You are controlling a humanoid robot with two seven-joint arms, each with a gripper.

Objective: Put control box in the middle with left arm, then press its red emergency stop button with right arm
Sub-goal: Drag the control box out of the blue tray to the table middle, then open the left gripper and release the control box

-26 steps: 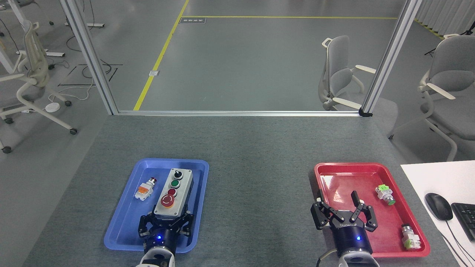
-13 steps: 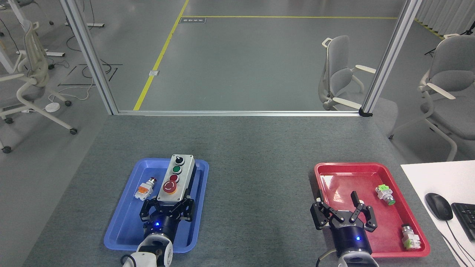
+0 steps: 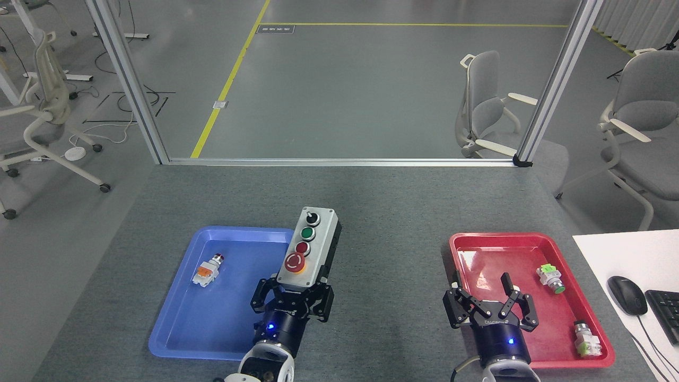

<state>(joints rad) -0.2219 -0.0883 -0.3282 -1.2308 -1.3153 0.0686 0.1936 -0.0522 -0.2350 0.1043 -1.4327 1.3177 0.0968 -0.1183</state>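
Head view: blue tray holds orange push button (alone).

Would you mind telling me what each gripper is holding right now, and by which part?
The left gripper holds the control box by its near end, beside the red emergency stop button. The right gripper is open and holds nothing.

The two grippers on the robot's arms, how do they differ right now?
The left gripper is shut on the control box, gripping its near end; the right gripper is open and holds nothing. The left gripper is at the blue tray's right edge; the right gripper is over the red tray's left part. Both are black with a small blue light.
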